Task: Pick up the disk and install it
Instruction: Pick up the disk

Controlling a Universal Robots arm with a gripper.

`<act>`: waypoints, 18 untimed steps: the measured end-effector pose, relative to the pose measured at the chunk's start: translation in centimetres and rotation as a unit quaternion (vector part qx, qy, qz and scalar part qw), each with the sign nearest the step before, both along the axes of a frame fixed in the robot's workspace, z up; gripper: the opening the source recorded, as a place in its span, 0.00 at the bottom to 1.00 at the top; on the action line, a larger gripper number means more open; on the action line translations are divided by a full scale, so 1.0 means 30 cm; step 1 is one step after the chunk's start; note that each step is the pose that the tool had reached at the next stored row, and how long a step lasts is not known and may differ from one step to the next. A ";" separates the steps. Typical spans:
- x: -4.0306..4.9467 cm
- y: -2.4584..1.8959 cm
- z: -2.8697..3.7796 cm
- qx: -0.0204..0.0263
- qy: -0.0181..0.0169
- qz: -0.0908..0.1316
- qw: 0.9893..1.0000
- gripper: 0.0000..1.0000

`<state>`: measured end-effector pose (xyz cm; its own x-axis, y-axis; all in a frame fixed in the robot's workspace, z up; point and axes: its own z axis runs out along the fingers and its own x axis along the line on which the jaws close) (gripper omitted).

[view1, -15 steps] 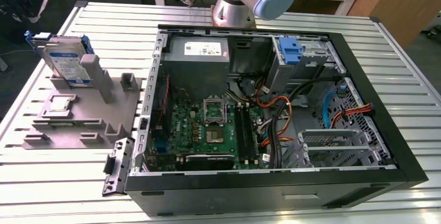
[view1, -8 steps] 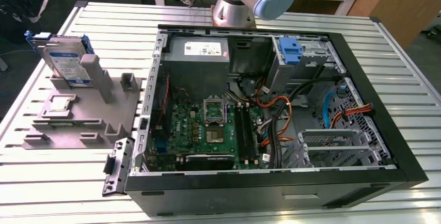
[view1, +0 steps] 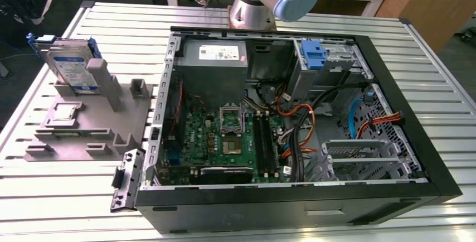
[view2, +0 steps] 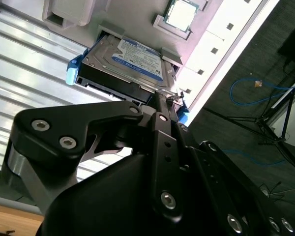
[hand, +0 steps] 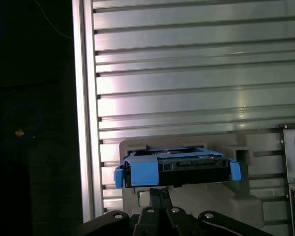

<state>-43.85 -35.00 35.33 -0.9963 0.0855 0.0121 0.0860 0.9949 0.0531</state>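
The disk [view1: 72, 66] stands on edge in a slot at the back of a grey fixture [view1: 82, 136], at the exterior view's left. It is silver-grey with a white-and-blue label and a blue carrier frame. In the second wrist view the disk [view2: 137, 56] shows its labelled face. My black gripper [view2: 162, 98] is shut, its tips meeting just short of the disk's edge. In the first wrist view the disk [hand: 179, 164] shows edge-on, and the gripper [hand: 157, 194] sits close in front of it with nothing between its fingers.
An open computer case [view1: 438, 169] lies on the slatted metal table [view1: 44, 197], with a blue bracket [view1: 315, 55] in its rear bay and a metal drive cage [view1: 364, 155] at its front. A small silver chip [view1: 66, 112] rests on the fixture. The arm's base [view1: 260, 2] stands behind the case.
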 end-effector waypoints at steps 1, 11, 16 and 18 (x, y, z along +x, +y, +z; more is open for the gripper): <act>0.000 0.000 0.000 0.000 0.000 -0.002 1.000 0.10; 0.000 0.000 0.000 0.000 0.000 -0.017 1.000 0.10; 0.000 0.000 0.000 0.000 0.000 -0.025 1.000 0.10; 0.000 0.000 0.000 0.000 0.000 -0.028 1.000 0.10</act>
<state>-43.86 -35.01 35.33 -0.9899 0.1414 0.0121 0.1419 0.9885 0.0530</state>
